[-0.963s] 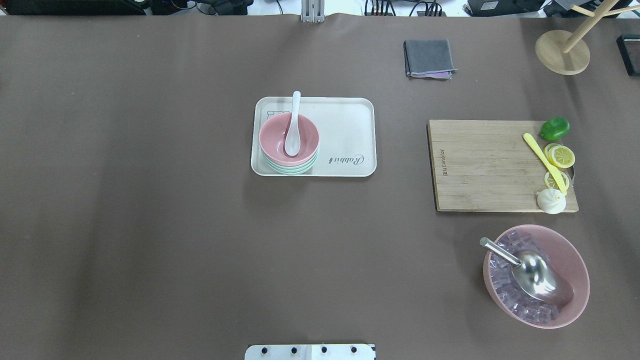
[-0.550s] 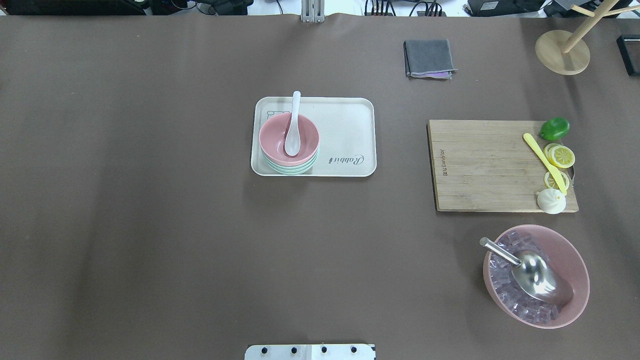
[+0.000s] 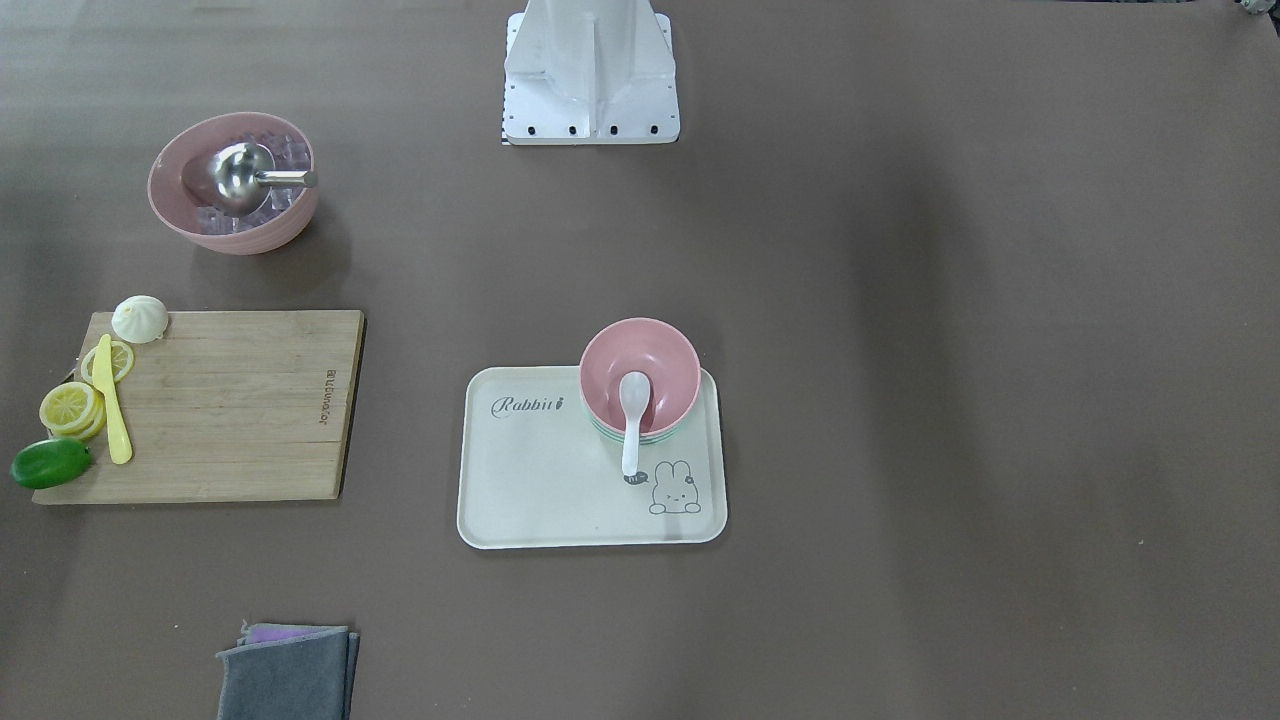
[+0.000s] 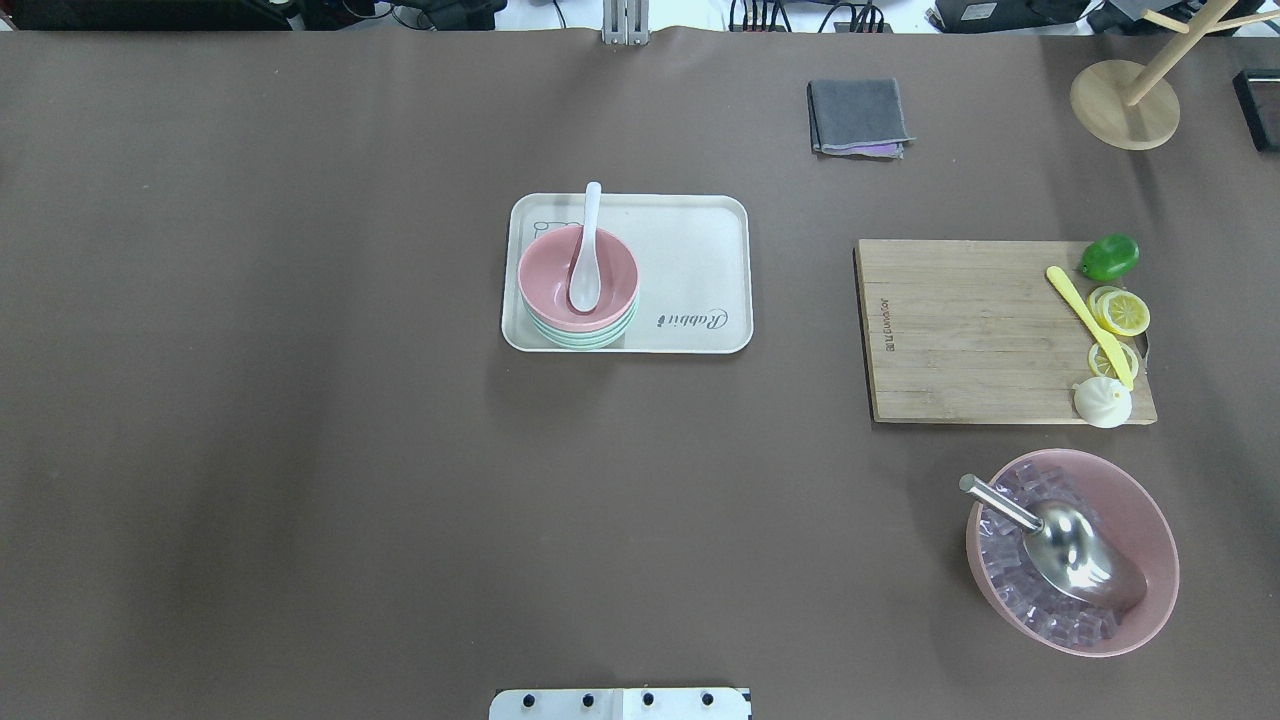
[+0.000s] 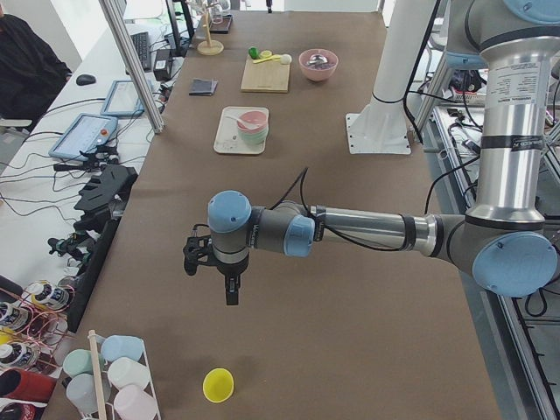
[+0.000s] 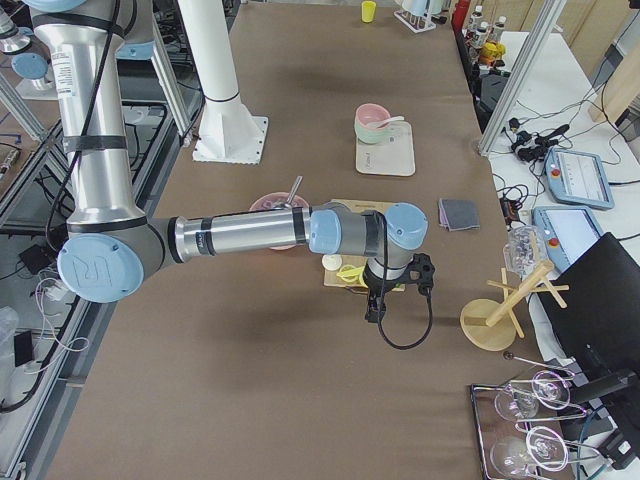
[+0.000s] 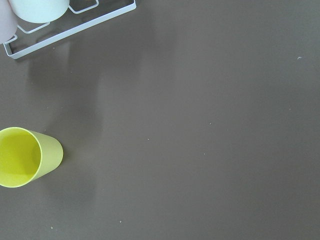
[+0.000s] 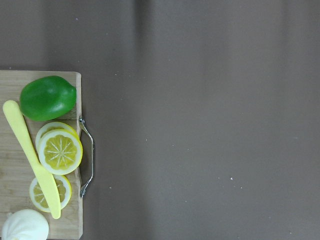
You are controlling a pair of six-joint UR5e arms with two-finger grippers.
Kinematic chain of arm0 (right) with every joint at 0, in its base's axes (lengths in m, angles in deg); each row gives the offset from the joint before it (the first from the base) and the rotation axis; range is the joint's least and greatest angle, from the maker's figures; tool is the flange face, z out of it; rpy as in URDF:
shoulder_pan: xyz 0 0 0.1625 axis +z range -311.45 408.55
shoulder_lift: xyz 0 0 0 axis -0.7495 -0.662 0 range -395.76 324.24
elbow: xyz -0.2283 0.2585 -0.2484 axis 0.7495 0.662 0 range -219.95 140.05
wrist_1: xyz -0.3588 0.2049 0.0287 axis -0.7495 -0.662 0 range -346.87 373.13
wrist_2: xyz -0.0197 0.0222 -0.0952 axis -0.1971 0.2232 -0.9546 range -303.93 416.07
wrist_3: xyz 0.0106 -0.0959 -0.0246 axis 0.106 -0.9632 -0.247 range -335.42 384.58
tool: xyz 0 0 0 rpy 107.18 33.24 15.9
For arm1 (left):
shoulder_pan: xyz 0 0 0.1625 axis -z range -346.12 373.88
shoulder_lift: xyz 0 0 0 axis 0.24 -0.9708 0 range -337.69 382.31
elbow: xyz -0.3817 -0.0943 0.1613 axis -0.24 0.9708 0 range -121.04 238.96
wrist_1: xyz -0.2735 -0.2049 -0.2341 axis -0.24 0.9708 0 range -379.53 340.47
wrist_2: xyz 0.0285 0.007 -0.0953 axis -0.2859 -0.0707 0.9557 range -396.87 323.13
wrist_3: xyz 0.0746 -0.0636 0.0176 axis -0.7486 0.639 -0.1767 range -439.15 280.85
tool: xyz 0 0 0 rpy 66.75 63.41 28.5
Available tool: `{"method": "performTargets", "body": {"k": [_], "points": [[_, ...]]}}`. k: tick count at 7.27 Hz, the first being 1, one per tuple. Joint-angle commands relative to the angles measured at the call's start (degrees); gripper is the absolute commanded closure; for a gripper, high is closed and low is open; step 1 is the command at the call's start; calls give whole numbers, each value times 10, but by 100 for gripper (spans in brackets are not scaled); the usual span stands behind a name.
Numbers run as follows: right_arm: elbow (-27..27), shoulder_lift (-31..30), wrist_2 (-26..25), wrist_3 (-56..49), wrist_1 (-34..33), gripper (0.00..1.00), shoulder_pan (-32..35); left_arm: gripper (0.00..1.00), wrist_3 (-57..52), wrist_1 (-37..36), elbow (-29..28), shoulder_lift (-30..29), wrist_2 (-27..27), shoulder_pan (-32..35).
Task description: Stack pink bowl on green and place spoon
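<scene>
Stack looks finished to us | round pink plastic bowl (image 4: 555, 275) on pale green bowl (image 4: 580, 341), white ceramic spoon (image 4: 587, 250) inside | left gripper (image 5: 231, 296), right gripper (image 6: 374, 306) well apart from it, jaws: we cannot tell | next: no move needed

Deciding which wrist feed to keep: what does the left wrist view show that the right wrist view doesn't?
Only left wrist: a yellow cup and the corner of a white wire rack holding pale cups. Only right wrist: the end of a cutting board with a green fruit, lemon slices, a yellow knife and a white bun. Both: the brown table; neither shows the stacked bowls or the spoon.
</scene>
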Motion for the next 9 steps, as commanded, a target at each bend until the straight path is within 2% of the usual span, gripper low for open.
{"method": "performTargets", "body": {"k": [1,9], "points": [[-3,0,2,1,0,0,0,2,0,-3,2,1,0,0],[-5,0,16,0,0,0,5,2,0,-5,6,1,7,0]]}}
